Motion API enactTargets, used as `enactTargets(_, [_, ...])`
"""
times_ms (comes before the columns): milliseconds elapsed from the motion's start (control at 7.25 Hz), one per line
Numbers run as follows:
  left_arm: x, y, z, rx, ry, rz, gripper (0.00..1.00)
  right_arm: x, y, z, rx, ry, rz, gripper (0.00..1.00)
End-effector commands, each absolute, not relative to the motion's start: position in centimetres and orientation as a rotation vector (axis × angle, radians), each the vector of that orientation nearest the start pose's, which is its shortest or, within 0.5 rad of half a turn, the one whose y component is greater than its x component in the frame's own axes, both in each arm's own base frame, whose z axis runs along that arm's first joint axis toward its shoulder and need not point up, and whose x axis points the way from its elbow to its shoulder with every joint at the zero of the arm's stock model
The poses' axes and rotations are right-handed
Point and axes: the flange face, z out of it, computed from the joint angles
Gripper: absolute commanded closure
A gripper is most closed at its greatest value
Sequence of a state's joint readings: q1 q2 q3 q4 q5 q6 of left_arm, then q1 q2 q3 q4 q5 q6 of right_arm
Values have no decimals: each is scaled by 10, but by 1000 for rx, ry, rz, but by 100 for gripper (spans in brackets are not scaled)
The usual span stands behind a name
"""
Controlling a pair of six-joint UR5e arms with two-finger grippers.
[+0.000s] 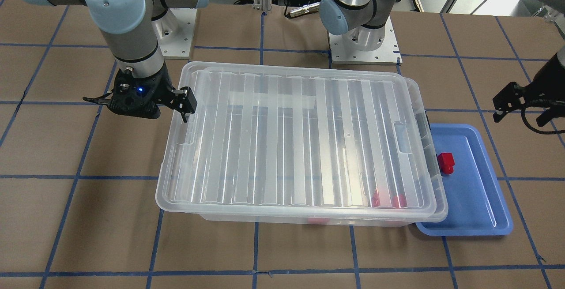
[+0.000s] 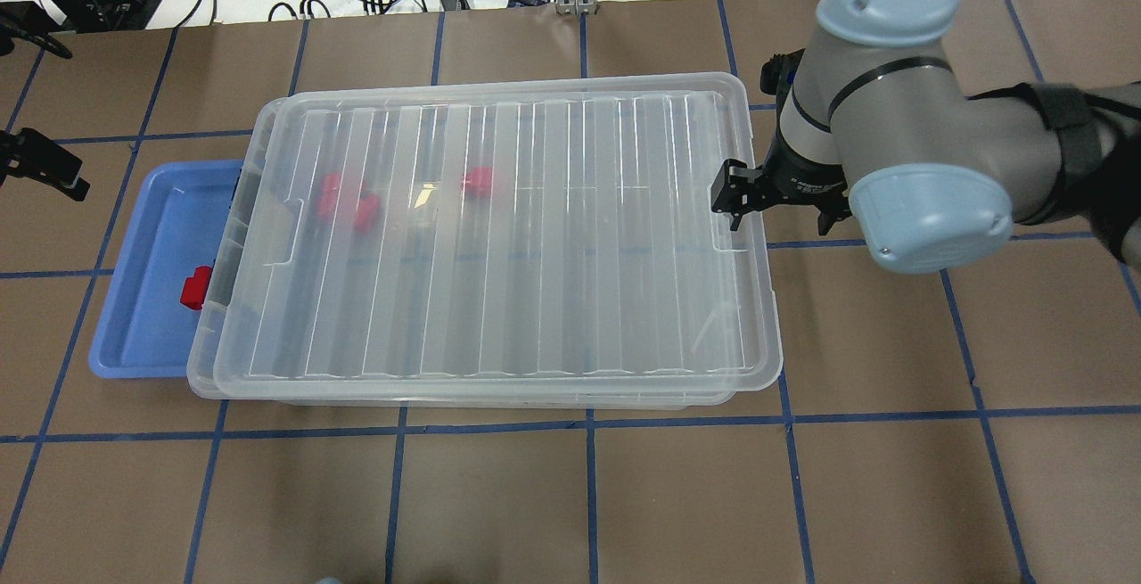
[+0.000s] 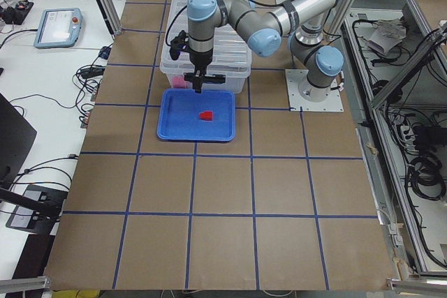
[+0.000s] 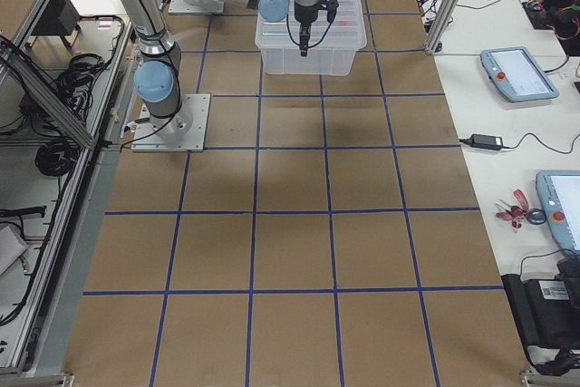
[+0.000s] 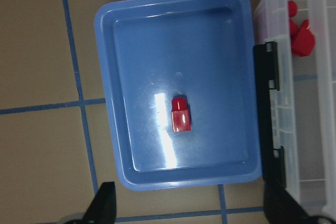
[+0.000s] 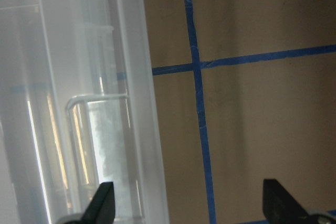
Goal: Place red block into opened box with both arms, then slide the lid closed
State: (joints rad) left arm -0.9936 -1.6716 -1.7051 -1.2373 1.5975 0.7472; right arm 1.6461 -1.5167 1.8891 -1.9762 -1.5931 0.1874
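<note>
On the table (image 2: 570,495) the box (image 2: 207,361) lies lengthwise between the two arms. The lid (image 2: 535,236) rests over nearly all of it, set slightly toward the right arm's end, so only a narrow strip of rim shows at the left end. Touching that end sits the blue tray (image 2: 143,299), and the red block (image 5: 181,115) lies near its middle, clear of every wall. Other red pieces (image 2: 343,201) are already inside the box.

The left gripper (image 5: 193,208) is the nearer one. It hangs above the tray with its fingers spread wide and nothing in them. The block's long axis runs parallel to the box's short end, so the fingers would close across its narrow width.

The right gripper (image 6: 191,211) is also spread wide and empty at the lid's far end. One finger is over the lid and one beyond its edge, though we cannot tell whether either touches. We judge the opening wide enough for the block.
</note>
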Motion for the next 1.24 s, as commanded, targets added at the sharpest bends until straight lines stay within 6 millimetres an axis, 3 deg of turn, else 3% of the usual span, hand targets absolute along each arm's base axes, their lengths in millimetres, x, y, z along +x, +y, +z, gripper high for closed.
enactTargets(0, [200, -514, 335, 243, 3077, -70, 0, 168, -483, 339, 164, 3162, -86, 0])
enactTargets(276, [220, -510, 288, 184, 3163, -95, 0, 157, -486, 341, 137, 3242, -107, 0])
enactTargets(414, [219, -514, 273, 183, 3220, -112, 0, 151, -487, 341, 149, 3268, -109, 0])
enactTargets(828, [207, -505, 238, 14, 3303, -47, 0, 117, -493, 346, 186, 3324, -118, 0])
enactTargets(1103, [207, -506, 220, 8, 3307, -42, 0, 108, -495, 347, 121, 3338, -110, 0])
